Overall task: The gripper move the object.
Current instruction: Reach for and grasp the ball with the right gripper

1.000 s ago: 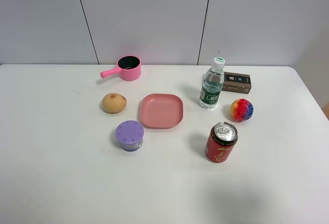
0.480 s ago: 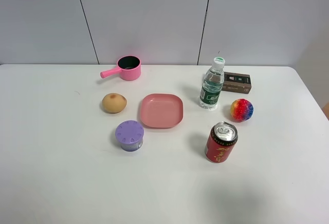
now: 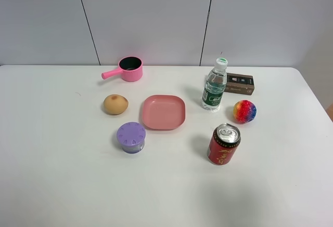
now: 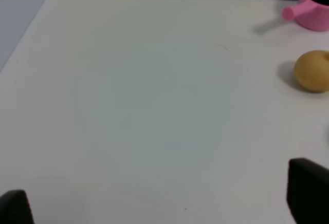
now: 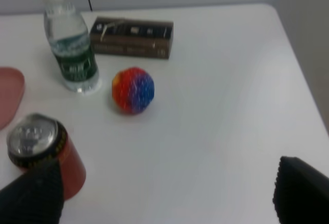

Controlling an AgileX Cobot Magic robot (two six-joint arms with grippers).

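Note:
The object, a small glittery rainbow ball (image 3: 244,111), rests on the white table (image 3: 62,175) to the right of the water bottle. Neither arm shows in the high view. In the right wrist view the ball (image 5: 133,90) lies some way ahead of my right gripper (image 5: 164,196), whose black fingers (image 5: 31,193) stand wide apart and open with nothing between them. My left gripper (image 4: 159,203) is open too, over bare table at the left, with only its finger tips (image 4: 308,190) showing.
A red can (image 3: 223,144) stands just in front of the ball, a water bottle (image 3: 214,85) and a brown box (image 3: 240,83) behind it. A pink plate (image 3: 164,112), a purple lidded tub (image 3: 131,137), a tan egg-shaped thing (image 3: 115,104) and a pink pot (image 3: 126,69) lie left of centre.

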